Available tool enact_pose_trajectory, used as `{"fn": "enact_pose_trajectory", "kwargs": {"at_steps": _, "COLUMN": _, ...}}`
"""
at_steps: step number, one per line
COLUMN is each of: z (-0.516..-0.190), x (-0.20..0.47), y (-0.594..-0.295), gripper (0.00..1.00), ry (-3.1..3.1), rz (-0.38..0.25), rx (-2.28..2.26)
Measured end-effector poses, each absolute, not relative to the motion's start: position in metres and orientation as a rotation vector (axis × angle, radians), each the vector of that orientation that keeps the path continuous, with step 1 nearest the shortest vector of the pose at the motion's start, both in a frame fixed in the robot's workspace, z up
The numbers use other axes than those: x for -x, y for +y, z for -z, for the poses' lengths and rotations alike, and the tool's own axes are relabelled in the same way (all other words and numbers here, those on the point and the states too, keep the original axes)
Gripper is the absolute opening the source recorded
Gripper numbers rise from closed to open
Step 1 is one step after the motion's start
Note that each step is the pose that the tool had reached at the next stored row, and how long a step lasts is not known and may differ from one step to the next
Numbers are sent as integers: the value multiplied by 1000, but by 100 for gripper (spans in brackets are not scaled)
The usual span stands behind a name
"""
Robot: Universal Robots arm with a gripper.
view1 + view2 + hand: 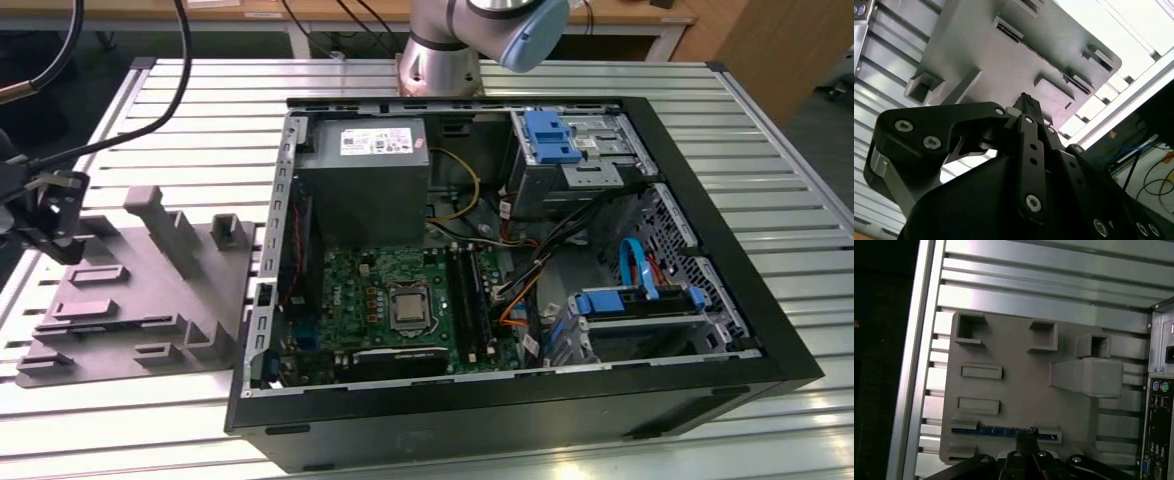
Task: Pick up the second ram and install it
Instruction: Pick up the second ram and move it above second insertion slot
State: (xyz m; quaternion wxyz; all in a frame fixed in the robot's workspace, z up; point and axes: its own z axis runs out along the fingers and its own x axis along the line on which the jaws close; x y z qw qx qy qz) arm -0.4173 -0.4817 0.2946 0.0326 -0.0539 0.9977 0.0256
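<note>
Second ram (999, 431): blue stick, seated on edge in a long slot of the grey fixture (1019, 390), directly under the fingertips. Not lifted.
Gripper (1027, 436): hovers over the fixture. In both wrist views the fingers (1024, 102) come together at the tips, with nothing pinched between them.
Alignment: in the first wrist view the tips cross the ram's line off its middle, nearer one end.
Contact: cannot tell whether the tips touch the ram's upper edge.
Fixture: moulded tray with raised blocks and open pockets, lying flat on the slatted aluminium table (747, 110) below the gripper.
PC case (747, 390): black, lying on its side with the panel off, just beside the fixture. It is on the exterior view's right of the gripper.
Motherboard (360, 290): green, on the case floor, well apart from the gripper.
Slots (470, 290): long and black, just beside the CPU socket (404, 305). Whether they are filled cannot be told.
Arm base (441, 45): on the table beyond the case.
</note>
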Motion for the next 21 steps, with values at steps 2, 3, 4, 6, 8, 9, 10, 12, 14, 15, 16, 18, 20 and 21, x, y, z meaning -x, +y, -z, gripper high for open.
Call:
{"fn": "enact_pose_trajectory", "kwargs": {"at_steps": 2, "z": -294, "x": 417, "y": -482, "gripper": 10, "ry": 3068, "rz": -81, "rx": 221}}
{"fn": "enact_pose_trajectory", "kwargs": {"at_steps": 3, "z": -294, "x": 417, "y": -482, "gripper": 10, "ry": 3067, "rz": -81, "rx": 248}}
{"fn": "enact_pose_trajectory", "kwargs": {"at_steps": 4, "z": -293, "x": 417, "y": -482, "gripper": 10, "ry": 3065, "rz": -82, "rx": 276}}
{"fn": "enact_pose_trajectory", "kwargs": {"at_steps": 6, "z": -292, "x": 417, "y": -482, "gripper": 10, "ry": 3060, "rz": -83, "rx": 334}}
{"fn": "enact_pose_trajectory", "kwargs": {"at_steps": 8, "z": -292, "x": 417, "y": -482, "gripper": 10, "ry": 3054, "rz": -85, "rx": 389}}
{"fn": "enact_pose_trajectory", "kwargs": {"at_steps": 9, "z": -291, "x": 417, "y": -482, "gripper": 10, "ry": 3051, "rz": -85, "rx": 417}}
{"fn": "enact_pose_trajectory", "kwargs": {"at_steps": 10, "z": -291, "x": 417, "y": -482, "gripper": 10, "ry": 3048, "rz": -85, "rx": 444}}
{"fn": "enact_pose_trajectory", "kwargs": {"at_steps": 12, "z": -290, "x": 417, "y": -482, "gripper": 10, "ry": 3040, "rz": -86, "rx": 501}}
{"fn": "enact_pose_trajectory", "kwargs": {"at_steps": 14, "z": -290, "x": 417, "y": -482, "gripper": 10, "ry": 3032, "rz": -87, "rx": 555}}
{"fn": "enact_pose_trajectory", "kwargs": {"at_steps": 15, "z": -289, "x": 417, "y": -482, "gripper": 10, "ry": 3027, "rz": -87, "rx": 583}}
{"fn": "enact_pose_trajectory", "kwargs": {"at_steps": 16, "z": -289, "x": 417, "y": -482, "gripper": 10, "ry": 3023, "rz": -87, "rx": 610}}
{"fn": "enact_pose_trajectory", "kwargs": {"at_steps": 18, "z": -288, "x": 417, "y": -482, "gripper": 10, "ry": 3012, "rz": -88, "rx": 666}}
{"fn": "enact_pose_trajectory", "kwargs": {"at_steps": 20, "z": -288, "x": 417, "y": -482, "gripper": 10, "ry": 3001, "rz": -88, "rx": 721}}
{"fn": "enact_pose_trajectory", "kwargs": {"at_steps": 21, "z": -288, "x": 417, "y": -482, "gripper": 10, "ry": 2995, "rz": -88, "rx": 749}}
